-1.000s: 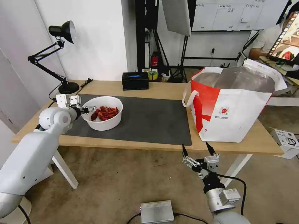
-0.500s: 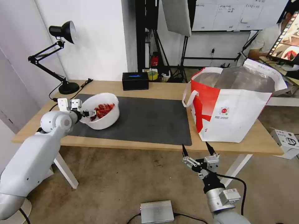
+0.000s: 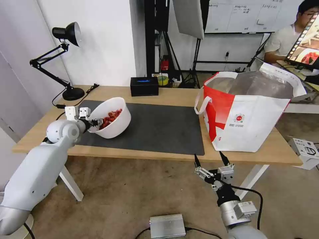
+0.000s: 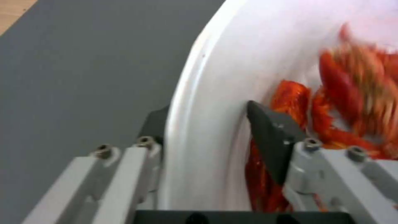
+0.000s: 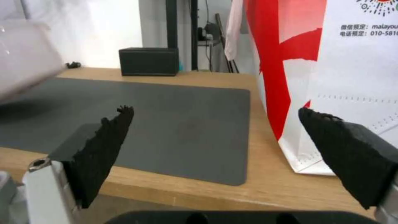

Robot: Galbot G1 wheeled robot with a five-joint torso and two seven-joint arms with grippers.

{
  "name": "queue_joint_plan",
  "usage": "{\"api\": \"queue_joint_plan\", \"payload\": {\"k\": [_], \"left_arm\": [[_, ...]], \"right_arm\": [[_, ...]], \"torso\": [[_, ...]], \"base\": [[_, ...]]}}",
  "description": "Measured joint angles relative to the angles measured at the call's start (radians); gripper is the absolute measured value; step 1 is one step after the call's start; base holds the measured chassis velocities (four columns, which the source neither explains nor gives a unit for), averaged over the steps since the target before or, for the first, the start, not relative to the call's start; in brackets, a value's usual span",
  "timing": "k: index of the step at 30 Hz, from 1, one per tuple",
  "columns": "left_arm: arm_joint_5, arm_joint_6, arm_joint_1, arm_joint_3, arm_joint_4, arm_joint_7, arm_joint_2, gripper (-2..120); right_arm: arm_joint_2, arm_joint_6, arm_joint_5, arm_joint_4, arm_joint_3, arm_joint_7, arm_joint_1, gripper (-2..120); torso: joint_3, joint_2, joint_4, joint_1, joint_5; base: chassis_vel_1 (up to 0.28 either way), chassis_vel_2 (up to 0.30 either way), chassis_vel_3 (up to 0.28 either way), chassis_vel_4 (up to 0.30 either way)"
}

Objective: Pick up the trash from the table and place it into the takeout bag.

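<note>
A white round bowl (image 3: 114, 124) of red crayfish shells (image 3: 110, 117), the trash, rests tilted on the left part of the dark grey mat (image 3: 159, 127) on the light-wood table (image 3: 179, 94). My left gripper (image 3: 94, 122) is closing on its left rim; in the left wrist view one finger sits inside the bowl (image 4: 215, 93) against the shells (image 4: 344, 93) and the other outside the wall. The red-and-white takeout bag (image 3: 247, 114) stands open at the table's right end. My right gripper (image 3: 211, 161) is held open in front of the table's front edge, facing the bag (image 5: 331, 62).
A black desk lamp (image 3: 64, 56) stands at the table's back left corner. A black rectangular box (image 3: 144, 86) sits at the back edge. On the floor lie a silver box (image 3: 167, 225) and, at the right, a white device (image 3: 305, 151).
The left gripper has tilted the bowl on the mat, shells sliding toward the low side, and moved it slightly right. The right arm has stayed still.
</note>
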Motion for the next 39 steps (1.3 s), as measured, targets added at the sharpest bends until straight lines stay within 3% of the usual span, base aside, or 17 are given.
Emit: {"api": "queue_joint_plan", "payload": {"k": [12, 23, 39], "left_arm": [[-0.002, -0.012, 0.028, -0.014, -0.038, 0.003, 0.008, 0], [-0.036, -0.016, 0.057, -0.035, -0.103, -0.004, 0.026, 0], [-0.182, -0.034, 0.211, -0.139, -0.293, -0.001, 0.064, 0]], "right_arm": [[0.000, 0.000, 0.000, 0.000, 0.000, 0.000, 0.000, 99], [0.000, 0.000, 0.000, 0.000, 0.000, 0.000, 0.000, 99], [0.000, 0.000, 0.000, 0.000, 0.000, 0.000, 0.000, 99]], "torso": [[0.000, 0.000, -0.0002, 0.000, 0.0001], [0.000, 0.000, 0.0000, 0.000, -0.0001], [0.000, 0.000, 0.0003, 0.000, -0.0001]], "base": [[0.000, 0.000, 0.000, 0.000], [0.000, 0.000, 0.000, 0.000], [0.000, 0.000, 0.000, 0.000]]}}
